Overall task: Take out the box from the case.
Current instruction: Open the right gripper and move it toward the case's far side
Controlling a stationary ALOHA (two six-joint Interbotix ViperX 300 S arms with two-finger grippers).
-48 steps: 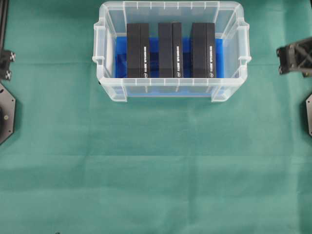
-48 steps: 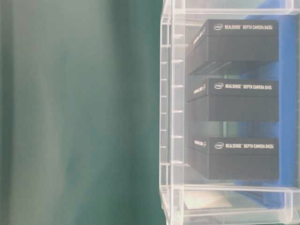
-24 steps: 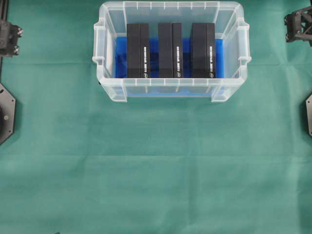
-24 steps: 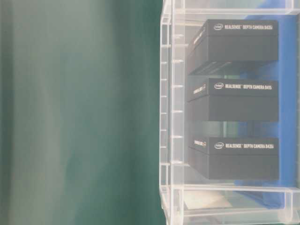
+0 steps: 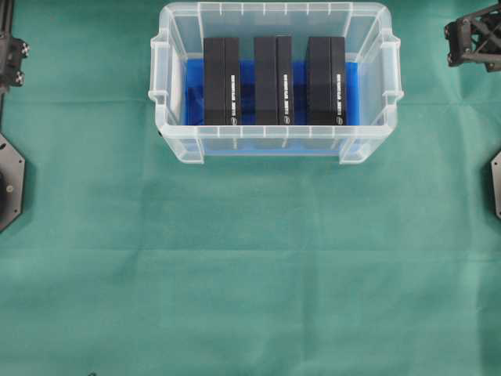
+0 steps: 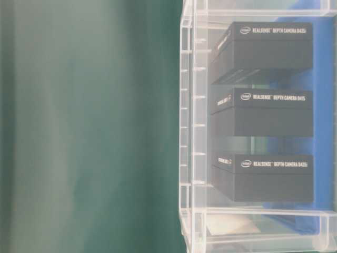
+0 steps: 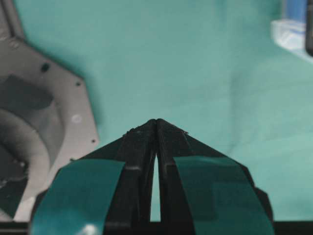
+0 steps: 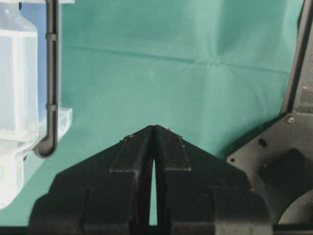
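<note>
At frame top, the clear ribbed case (image 5: 275,139) is holding 3 matte black boxes (image 5: 274,81) on blue cloth (image 5: 193,98); both hands, left hand (image 7: 156,128) and right hand (image 8: 154,133), are sitting closed, empty

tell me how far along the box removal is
Nothing is out so far: all three black boxes stand in the case. In hand: nothing. The left gripper and right gripper are shut and empty, out at the table's edges. Left: reach in, grip a box, lift it out.
</note>
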